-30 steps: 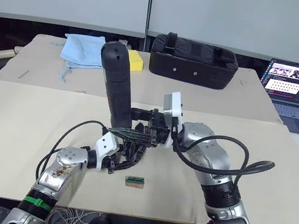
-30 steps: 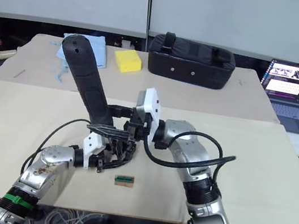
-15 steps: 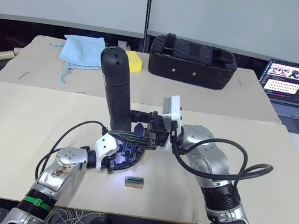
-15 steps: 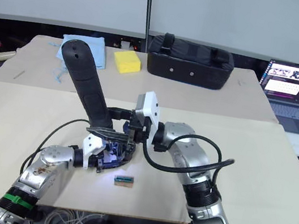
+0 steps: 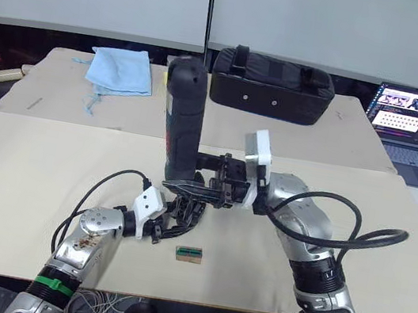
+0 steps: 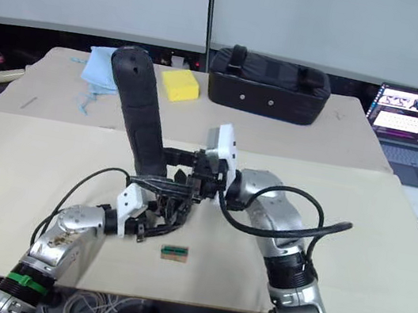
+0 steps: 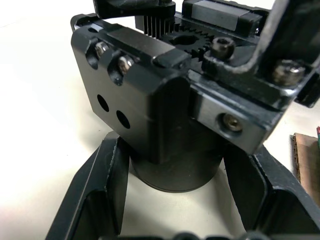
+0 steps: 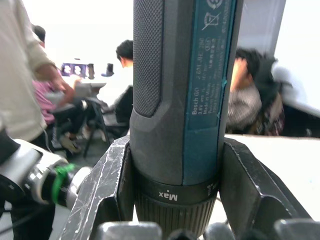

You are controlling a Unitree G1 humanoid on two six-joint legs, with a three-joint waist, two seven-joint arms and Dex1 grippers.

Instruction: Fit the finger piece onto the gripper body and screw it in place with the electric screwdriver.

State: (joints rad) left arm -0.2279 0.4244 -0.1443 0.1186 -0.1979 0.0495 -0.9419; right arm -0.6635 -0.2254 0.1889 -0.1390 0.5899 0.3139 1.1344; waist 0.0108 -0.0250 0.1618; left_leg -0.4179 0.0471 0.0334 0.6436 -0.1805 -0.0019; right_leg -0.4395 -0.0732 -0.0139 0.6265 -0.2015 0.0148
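Left fingers [image 7: 170, 200]: clamped on the round base of the gripper body, one black finger [image 7: 95, 195] on each side, low over the table [image 5: 21, 173].
Gripper body [image 7: 165, 110]: held between my left fingers, just above the table; its gear teeth and screw heads face my wrist camera.
Small brown-and-green box [image 5: 188, 254]: lies on the table just beside my left fingers, apart from them.
Electric screwdriver [image 5: 183, 116]: stands nearly upright between my right fingers, rounded end up, lower end right over the gripper body in my left fingers.
Right fingers [image 8: 175, 200]: clamped on the electric screwdriver's lower barrel, near the collar marked "Max".
Finger piece: I cannot tell it apart among the black parts where my two sets of fingers meet.
Black padded bag [image 5: 271, 85]: far beyond both sets of fingers.
Laptop [image 5: 411, 126]: well out past my right fingers.
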